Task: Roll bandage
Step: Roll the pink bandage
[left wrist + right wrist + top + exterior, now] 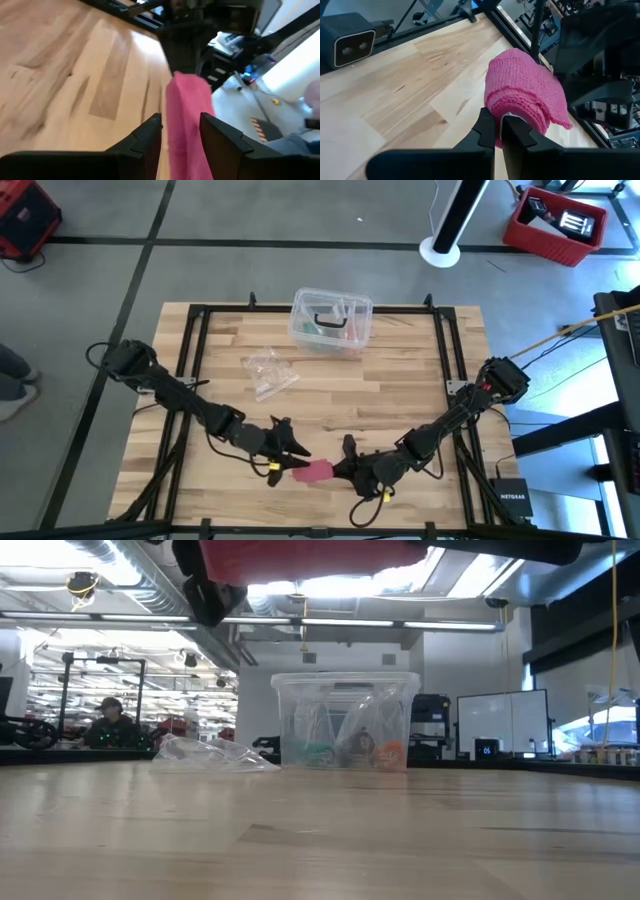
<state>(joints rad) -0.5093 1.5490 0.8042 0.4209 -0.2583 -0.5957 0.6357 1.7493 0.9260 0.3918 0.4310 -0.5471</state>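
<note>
Readable writing is limited to one item: a small black device (511, 501) at the lower right of the high view, off the desk edge, carries the word NETGEAR; no other label can be read. The bandage (312, 471) is a pink roll at the lower centre of the high view, near the front edge of the desk (400, 395), held between the two tools. The right tool (498, 131) has its fingers together, clamped on the end of the bandage (525, 92), which the right wrist view shows as a wound roll with a loose edge; the left tool (181, 135) has its fingers apart, one on each side of the pink fabric (186, 125); whether they touch it cannot be told. In the low view the bandage (300, 560) appears as a red mass along the upper edge of the frame, raised off the desk. A clear plastic box (331, 321) with a dark handle stands at the upper centre of the desk; a crumpled clear wrapper (269, 372) lies left of and below it, well apart from the bandage. A red bin (556, 224) sits on the floor at the upper right; a person (110, 722) is seated far back at the left of the low view.
</note>
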